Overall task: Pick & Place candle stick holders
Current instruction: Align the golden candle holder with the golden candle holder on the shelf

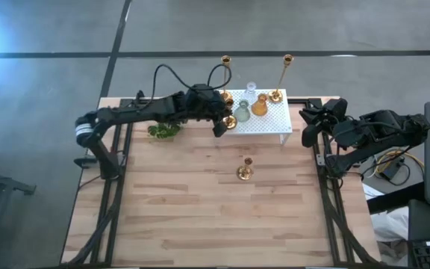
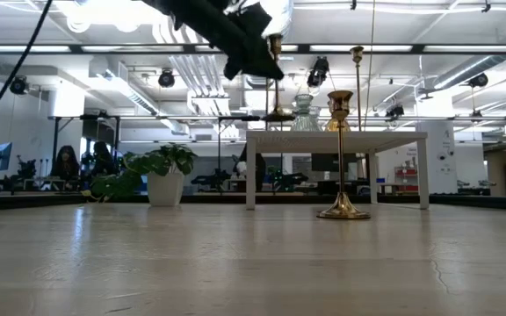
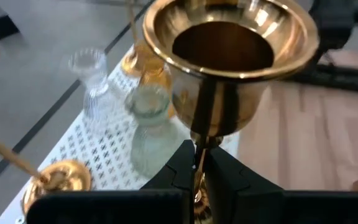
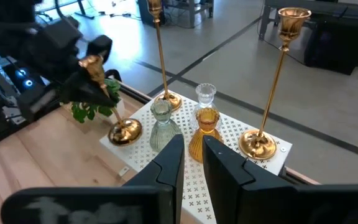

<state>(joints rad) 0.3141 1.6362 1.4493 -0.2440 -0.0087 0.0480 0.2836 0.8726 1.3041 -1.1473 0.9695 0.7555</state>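
My left gripper (image 1: 219, 125) is shut on a gold candle stick holder (image 4: 107, 99) over the near left corner of the white perforated stand (image 1: 271, 123). On the stand are two tall gold holders (image 4: 159, 56) (image 4: 272, 81) and three glass ones: clear (image 4: 205, 94), pale green (image 4: 161, 127) and amber (image 4: 205, 127). A short gold holder (image 1: 245, 170) stands on its round base on the wooden table in front of the stand. My right gripper (image 1: 307, 128) waits at the table's right edge, its fingers a little apart with nothing between them. My left gripper pinches the holder's slim stem (image 3: 197, 163) between its two fingers, just below the wide cup (image 3: 229, 56). The fingers reach in from the table's left, slanting down, and lie across the stem. The holder stays roughly upright, its round base (image 4: 125, 132) hanging just above the stand.
A green leafy plant (image 1: 163, 131) sits left of the stand, under my left arm. The wooden table (image 1: 200, 217) spreads toward the near edge in front of the stand. Black frame rails (image 1: 327, 194) run along both sides.
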